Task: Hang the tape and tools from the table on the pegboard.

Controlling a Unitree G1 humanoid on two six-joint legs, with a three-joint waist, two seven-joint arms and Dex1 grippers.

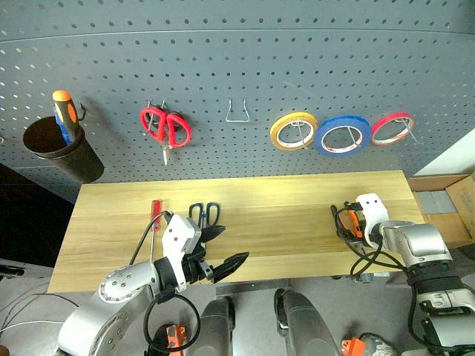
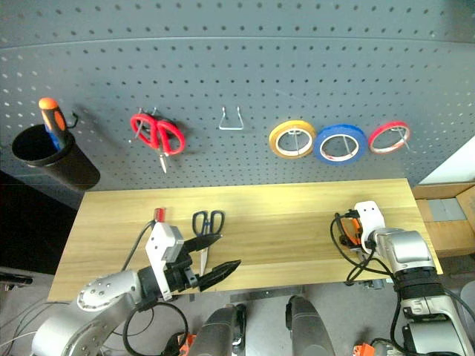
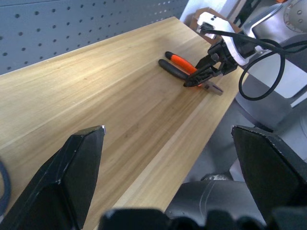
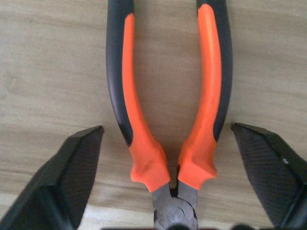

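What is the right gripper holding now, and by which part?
Nothing yet: the right gripper stands open around the pliers, near the head.

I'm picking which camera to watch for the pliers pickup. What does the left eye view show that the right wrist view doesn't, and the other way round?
Left eye view: the pegboard with the blue tape already hung, the dark-handled scissors and red screwdriver lying on the table, and the left gripper, open.

Right wrist view: the pliers up close, lying flat between the right gripper's open fingers, handles pointing away from it.

Both: the right gripper at the pliers on the wooden table.
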